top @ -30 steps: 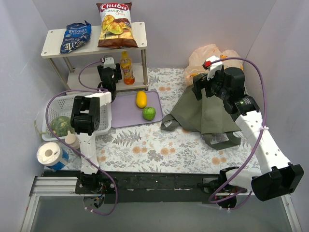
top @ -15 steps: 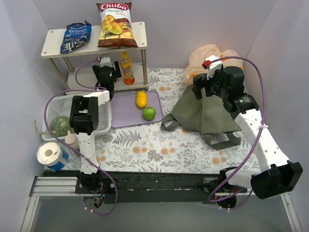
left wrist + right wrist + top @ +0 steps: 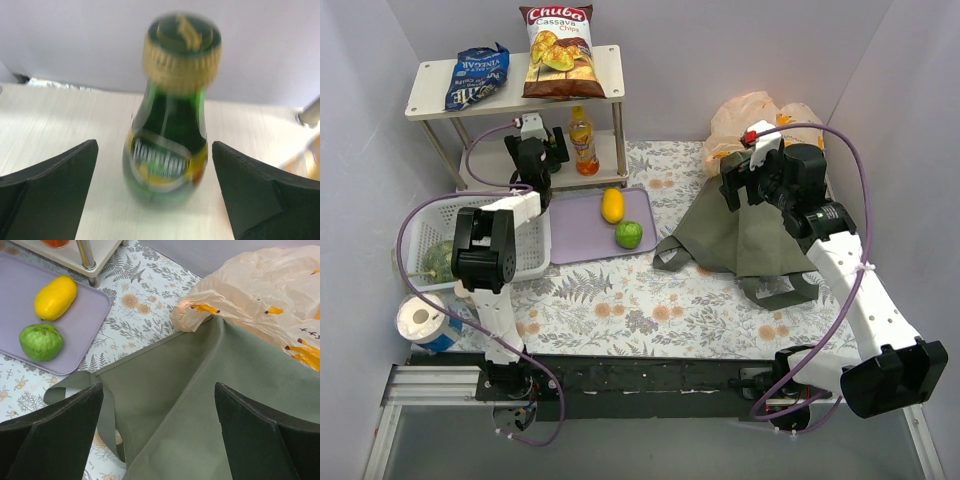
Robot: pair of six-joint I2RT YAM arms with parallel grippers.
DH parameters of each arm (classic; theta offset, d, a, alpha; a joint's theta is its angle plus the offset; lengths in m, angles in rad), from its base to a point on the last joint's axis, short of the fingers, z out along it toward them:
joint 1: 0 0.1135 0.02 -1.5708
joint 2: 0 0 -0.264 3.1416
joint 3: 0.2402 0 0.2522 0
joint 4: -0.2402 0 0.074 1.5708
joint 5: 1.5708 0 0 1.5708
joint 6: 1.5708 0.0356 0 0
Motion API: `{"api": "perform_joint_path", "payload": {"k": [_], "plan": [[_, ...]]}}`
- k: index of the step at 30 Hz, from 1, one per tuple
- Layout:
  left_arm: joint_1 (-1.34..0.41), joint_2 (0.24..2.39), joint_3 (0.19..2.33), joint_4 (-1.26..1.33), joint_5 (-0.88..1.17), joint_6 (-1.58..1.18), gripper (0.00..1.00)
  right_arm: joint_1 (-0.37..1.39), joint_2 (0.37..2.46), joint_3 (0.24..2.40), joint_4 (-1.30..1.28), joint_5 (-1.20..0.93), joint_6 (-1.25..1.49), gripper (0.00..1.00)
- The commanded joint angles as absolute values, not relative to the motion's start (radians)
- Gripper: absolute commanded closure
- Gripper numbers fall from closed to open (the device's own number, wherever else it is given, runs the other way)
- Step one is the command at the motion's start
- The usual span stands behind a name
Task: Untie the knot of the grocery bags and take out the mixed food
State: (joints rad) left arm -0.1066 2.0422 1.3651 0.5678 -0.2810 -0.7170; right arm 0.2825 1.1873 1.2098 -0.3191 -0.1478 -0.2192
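The left gripper [image 3: 154, 150] stands spread to either side of the drink bottle [image 3: 170, 125] on the lower board of the shelf [image 3: 50, 125], its fingers clear of the glass; the right gripper [image 3: 159, 390] hangs wide open over the olive tote [image 3: 200, 410]; that tote lies slumped against the peach grocery bag [image 3: 260, 280] at the far right, covering its lower part; a yellow fruit [image 3: 55, 297] and a green fruit [image 3: 41, 341] lie on the purple tray [image 3: 90, 305]; the chips bag [image 3: 557, 52] and blue snack bag [image 3: 477, 75] rest on the top board.

The crumpled peach bag [image 3: 755, 108] lay behind the tote [image 3: 750, 235]. On the tray [image 3: 578, 238] sat yellow fruit [image 3: 611, 205] and green fruit [image 3: 628, 234]; chips [image 3: 557, 50] and snack bag [image 3: 477, 76] lay on the shelf [image 3: 426, 95], bottle [image 3: 582, 140] upright below, melon [image 3: 436, 258] in the basket [image 3: 432, 214].
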Motion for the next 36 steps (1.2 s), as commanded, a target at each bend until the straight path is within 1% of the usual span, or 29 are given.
{"api": "perform_joint_path", "payload": {"k": [1, 3, 4, 5, 6, 7, 8, 9, 11, 13, 14, 16, 17, 18, 19, 20, 23, 27, 31, 33, 34, 35, 36], "plan": [[-0.104, 1.86, 1.275, 0.514, -0.238, -0.732, 0.02, 0.265, 1.152, 1.203, -0.307, -0.107, -0.283, 0.01], [-0.104, 1.823, 1.218, 0.482, -0.218, -0.738, 0.02, 0.262, 1.16, 1.215, -0.368, -0.141, -0.352, 0.01], [-0.104, 1.778, 1.201, 0.474, -0.209, -0.741, 0.02, 0.261, 1.166, 1.232, -0.487, -0.206, -0.406, 0.01], [-0.104, 1.76, 1.18, 0.468, -0.186, -0.747, 0.02, 0.261, 1.176, 1.232, -0.547, -0.24, -0.552, 0.01], [-0.106, 1.737, 1.161, 0.451, -0.173, -0.752, 0.02, 0.259, 1.181, 1.23, -0.617, -0.264, -0.614, 0.01], [-0.106, 1.72, 1.137, 0.437, -0.164, -0.756, 0.02, 0.261, 1.186, 1.23, -0.752, -0.293, -0.69, 0.01], [-0.109, 1.682, 1.128, 0.42, -0.147, -0.767, 0.02, 0.259, 1.186, 1.236, -0.832, -0.305, -0.807, 0.01], [-0.112, 1.663, 1.117, 0.384, -0.138, -0.776, 0.02, 0.259, 1.18, 1.239, -0.897, -0.314, -0.865, 0.01], [-0.12, 1.603, 1.086, 0.339, -0.111, -0.784, 0.02, 0.259, 1.131, 1.241, -1.022, -0.308, -0.937, 0.01], [-0.13, 1.559, 1.06, 0.322, -0.091, -0.779, 0.02, 0.261, 1.076, 1.232, -1.09, -0.305, -1.079, 0.01], [-0.138, 1.54, 1.037, 0.304, -0.089, -0.779, 0.02, 0.261, 0.998, 1.212, -1.109, -0.302, -1.145, 0.02], [-0.15, 1.493, 1.023, 0.279, -0.077, -0.781, 0.02, 0.261, 0.901, 1.102, -1.077, -0.263, -1.308, 0.01], [-0.162, 1.483, 1.016, 0.264, -0.074, -0.781, 0.02, 0.261, 0.811, 1.059, -1.054, -0.246, -1.368, 0.01], [-0.17, 1.464, 1.011, 0.238, -0.071, -0.782, 0.02, 0.261, 0.769, 0.969, -1.045, -0.229, -1.42, 0.01], [-0.178, 1.457, 1.008, 0.224, -0.066, -0.781, 0.02, 0.261, 0.734, 0.932, -1.04, -0.194, -1.516, 0.01], [-0.192, 1.451, 1.006, 0.203, -0.069, -0.778, 0.02, 0.262, 0.685, 0.899, -1.032, -0.18, -1.547, 0.01], [-0.212, 1.434, 1.005, 0.164, -0.064, -0.773, 0.02, 0.262, 0.652, 0.81, -1.014, -0.146, -1.603, 0.01], [-0.229, 1.413, 1.02, 0.134, -0.06, -0.753, 0.02, 0.261, 0.641, 0.684, -0.835, -0.059, -1.624, 0.01], [-0.23, 1.39, 1.031, 0.115, -0.058, -0.729, 0.02, 0.261, 0.638, 0.568, -0.645, -0.032, -1.669, 0.01], [-0.23, 1.373, 1.032, 0.104, -0.061, -0.716, 0.02, 0.261, 0.626, 0.477, -0.583, -0.009, -1.753, 0.02], [-0.23, 1.367, 1.034, 0.1, -0.063, -0.713, 0.02, 0.261, 0.615, 0.438, -0.516, -0.005, -1.776, 0.02], [-0.23, 1.359, 1.034, 0.094, -0.063, -0.71, 0.02, 0.261, 0.589, 0.349, -0.388, 0.032, -1.811, 0.02], [-0.23, 1.347, 1.035, 0.092, -0.063, -0.704, 0.02, 0.261, 0.574, 0.307, -0.28, 0.06, -1.856, 0.04]]}}
